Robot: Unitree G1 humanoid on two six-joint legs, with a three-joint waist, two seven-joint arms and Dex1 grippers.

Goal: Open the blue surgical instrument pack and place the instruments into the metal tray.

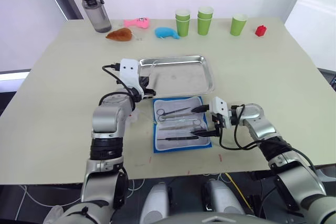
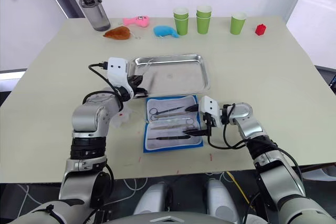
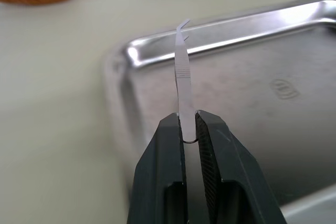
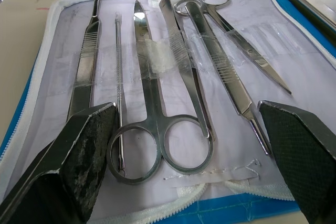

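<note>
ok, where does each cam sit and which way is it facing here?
Left and right eye: on the head, looking forward and down at the table; both arms show.
Left wrist: on the left arm, looking along the left gripper, shut on tweezers, over the metal tray.
Right wrist: on the right arm, looking between the open fingers at the instruments in the open blue surgical instrument pack.
Shared: the eyes also see the tray, the pack and the right gripper.

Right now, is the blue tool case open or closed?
Open. The blue surgical instrument pack lies spread flat, its pale lining up, with instruments showing.
</note>
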